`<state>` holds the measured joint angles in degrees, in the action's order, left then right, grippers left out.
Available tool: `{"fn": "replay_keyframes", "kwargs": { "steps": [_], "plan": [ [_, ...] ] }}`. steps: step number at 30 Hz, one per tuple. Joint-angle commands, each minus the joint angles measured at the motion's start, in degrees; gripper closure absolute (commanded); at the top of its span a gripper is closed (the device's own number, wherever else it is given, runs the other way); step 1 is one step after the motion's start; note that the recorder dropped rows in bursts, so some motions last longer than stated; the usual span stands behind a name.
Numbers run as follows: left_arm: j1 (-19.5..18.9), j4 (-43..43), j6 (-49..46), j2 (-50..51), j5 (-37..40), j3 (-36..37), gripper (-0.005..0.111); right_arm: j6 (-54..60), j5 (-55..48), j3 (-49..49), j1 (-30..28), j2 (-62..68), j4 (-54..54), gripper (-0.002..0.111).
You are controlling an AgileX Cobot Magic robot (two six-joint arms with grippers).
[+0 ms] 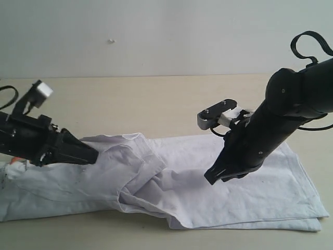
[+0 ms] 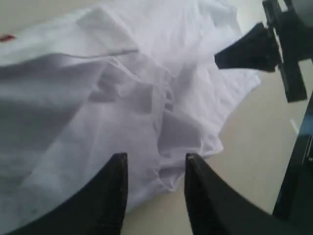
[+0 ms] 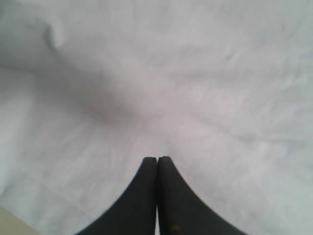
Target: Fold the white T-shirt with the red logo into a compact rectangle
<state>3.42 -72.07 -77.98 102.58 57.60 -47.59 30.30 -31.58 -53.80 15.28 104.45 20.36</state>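
- Exterior view — the white T-shirt (image 1: pixel 270 182) lies as a long band across the tan counter (image 1: pixel 130 104). Its right half is flat and doubled, and a bunched ridge (image 1: pixel 136 179) rises near the middle. The left tool (image 1: pixel 89 155) moves above the shirt's left part. The right tool (image 1: pixel 212 178) hangs just above the flat half. A pale wall (image 1: pixel 166 31) stands behind.
- Left wrist view — the left tool (image 2: pixel 155 159) is released, its jaws spread with nothing between them, and rumpled cloth lies just beyond. A red sliver (image 2: pixel 6 37) at the frame's edge may be the red logo (too little shows to be sure). The right tool (image 2: pixel 226 56) is visible across the cloth.
- Right wrist view — the right tool (image 3: pixel 157 159) is clenched, its fingers pressed together with no cloth visibly caught. Smooth shirt fabric (image 3: pixel 171 73) fills the frame, and a corner of counter (image 3: pixel 10 223) shows.
- Step in hand (a judgement): gathering an end of the band to fold it over. To do this well, the left tool should close on the shirt's layers together at the hem or edge, not on one loose ply, and lift only enough to clear.
- Obstacles — the ridge would trap bulk inside any fold, so it likely wants flattening first. The right arm over the flat half stands in the path of cloth carried across.
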Motion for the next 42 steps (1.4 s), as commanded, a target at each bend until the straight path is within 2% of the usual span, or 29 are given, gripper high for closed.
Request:
{"fn": "replay_keyframes", "kwargs": {
  "steps": [1,6,10,17,19,22,25,27,29,30,31,32,33,34,38,40,42],
  "plan": [
    [8.0,1.1,0.7,-0.6,-8.9,0.9,0.069,-0.1,-1.1,0.2,0.0,-1.8,0.4,0.108],
    [15.2,-3.4,0.9,-0.6,-26.5,0.9,0.069,-0.1,-3.2,0.2,0.0,-2.1,0.7,0.108],
    [17.5,-6.9,-0.1,-0.3,-39.3,0.7,0.069,-0.1,-3.7,0.2,0.0,-2.1,0.7,0.108],
    [17.5,-7.0,-0.7,3.7,-42.6,-3.2,0.069,0.1,-3.6,0.2,0.0,-2.1,2.0,0.108],
    [17.5,-7.2,-0.8,4.1,-46.2,-4.1,0.069,0.1,-3.6,0.2,0.0,-2.1,2.0,0.108],
    [17.4,-6.0,-1.1,2.8,-50.0,-4.9,0.069,0.1,-3.2,0.2,0.0,-2.1,2.0,0.108],
    [16.3,-3.3,-1.2,-0.9,-50.0,-4.2,0.069,0.1,-3.1,0.2,0.0,-2.1,2.0,0.108],
    [13.4,-3.3,-1.0,-5.1,-49.0,-2.4,0.069,0.1,-3.4,0.2,0.0,-2.1,2.0,0.108],
    [8.4,-3.1,0.6,-8.9,-44.7,-0.6,0.067,0.1,-4.0,0.2,0.0,-2.1,2.1,0.108],
    [3.8,-2.8,2.4,-11.0,-39.4,0.7,0.058,0.1,-4.3,0.2,0.0,-2.1,2.1,0.108],
    [0.9,-1.7,4.7,-11.5,-36.5,1.1,0.052,0.1,-4.3,0.2,0.0,-2.1,2.1,0.108],
    [-5.1,4.2,11.8,-12.0,-30.5,1.4,0.042,0.1,-4.6,0.2,0.0,-2.1,2.9,0.108],
    [-8.0,9.1,17.0,-12.0,-27.5,1.4,0.041,0.1,-4.7,0.2,0.0,-2.1,3.2,0.108],
    [-12.6,18.8,24.5,-12.0,-23.5,1.4,0.040,0.1,-4.7,0.2,0.0,-2.1,3.4,0.108],
    [-21.8,34.5,36.0,-12.0,-16.7,1.4,0.040,0.2,-4.7,0.2,0.0,-2.1,3.5,0.108],
    [-24.9,34.3,36.9,-11.5,-14.6,1.4,0.034,0.2,-4.9,0.2,0.0,-2.1,3.8,0.108],
    [-25.4,34.3,36.9,-9.8,-12.8,1.4,0.029,0.2,-4.9,0.2,0.0,-2.1,3.9,0.108]
  ]
}}
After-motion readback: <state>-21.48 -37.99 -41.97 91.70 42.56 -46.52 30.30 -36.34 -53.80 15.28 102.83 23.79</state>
